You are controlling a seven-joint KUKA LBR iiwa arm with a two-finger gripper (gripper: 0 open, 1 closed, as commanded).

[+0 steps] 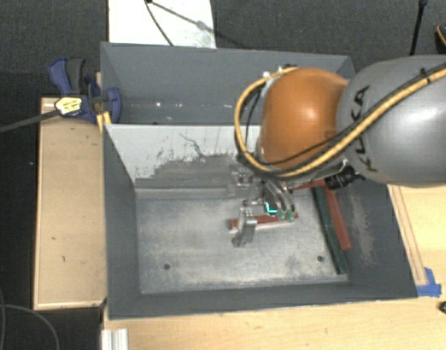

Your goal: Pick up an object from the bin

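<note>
My gripper (242, 230) hangs low over the middle of the bin floor, just under the orange wrist cover. A small reddish piece with a green light (275, 219) sits at its right side; I cannot tell whether that belongs to the gripper or is a loose thing. A long red-brown strip (338, 221) lies along the right edge of the floor, with a dark green strip (329, 232) beside it. Both strips are a short way to the right of the gripper and apart from it.
The arm and its orange cover reach in from the right and hide the back right part of the bin. The floor left of the gripper and toward the front is bare scratched metal.
</note>
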